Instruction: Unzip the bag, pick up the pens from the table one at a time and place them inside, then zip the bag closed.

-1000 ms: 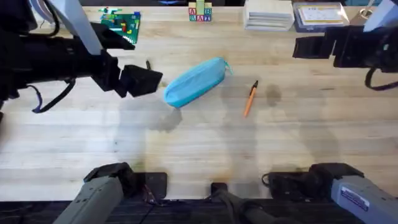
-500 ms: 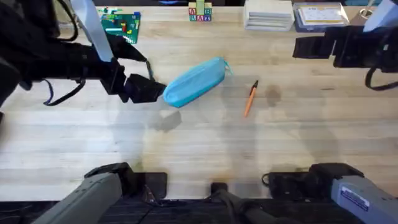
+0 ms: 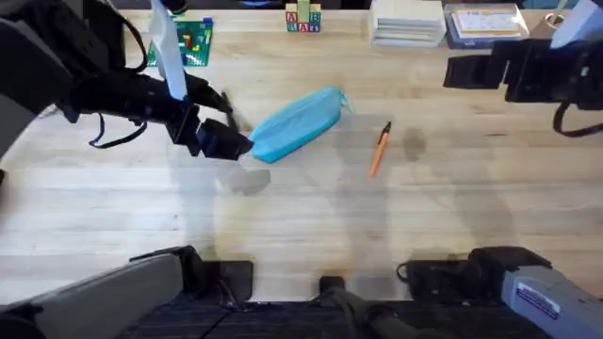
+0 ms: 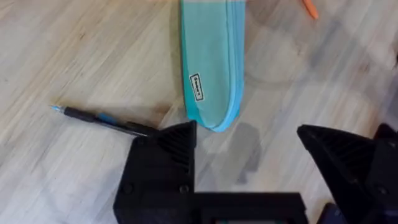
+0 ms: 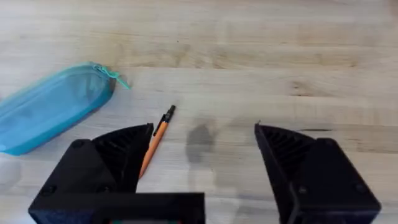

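A light blue bag (image 3: 296,124) is lying slantwise on the pale wooden worktop (image 3: 311,217), zipper closed. An orange pen (image 3: 379,149) with a dark tip is lying near it. A thin black pen (image 4: 104,120) is lying just beside the bag's near end.

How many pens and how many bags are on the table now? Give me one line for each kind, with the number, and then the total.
Pens: 2, the orange pen and the dark pen
Bags: 1, the blue bag
Total: 3
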Robot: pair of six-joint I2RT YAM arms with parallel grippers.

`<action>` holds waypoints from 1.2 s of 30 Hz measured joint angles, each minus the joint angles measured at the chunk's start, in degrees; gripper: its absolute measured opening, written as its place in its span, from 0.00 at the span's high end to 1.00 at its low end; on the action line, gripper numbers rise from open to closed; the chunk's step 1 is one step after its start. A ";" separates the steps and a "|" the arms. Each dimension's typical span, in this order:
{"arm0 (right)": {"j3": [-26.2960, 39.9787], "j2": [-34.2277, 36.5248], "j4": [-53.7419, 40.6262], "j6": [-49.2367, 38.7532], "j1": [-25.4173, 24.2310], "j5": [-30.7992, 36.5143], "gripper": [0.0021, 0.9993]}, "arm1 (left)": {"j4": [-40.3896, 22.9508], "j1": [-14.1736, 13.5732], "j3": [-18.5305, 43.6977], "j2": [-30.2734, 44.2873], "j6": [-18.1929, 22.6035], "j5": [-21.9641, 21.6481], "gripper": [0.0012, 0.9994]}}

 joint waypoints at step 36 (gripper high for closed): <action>0.00 0.00 0.00 0.00 0.00 0.00 0.00 | 11.18 -0.04 -1.90 19.42 13.33 11.46 0.00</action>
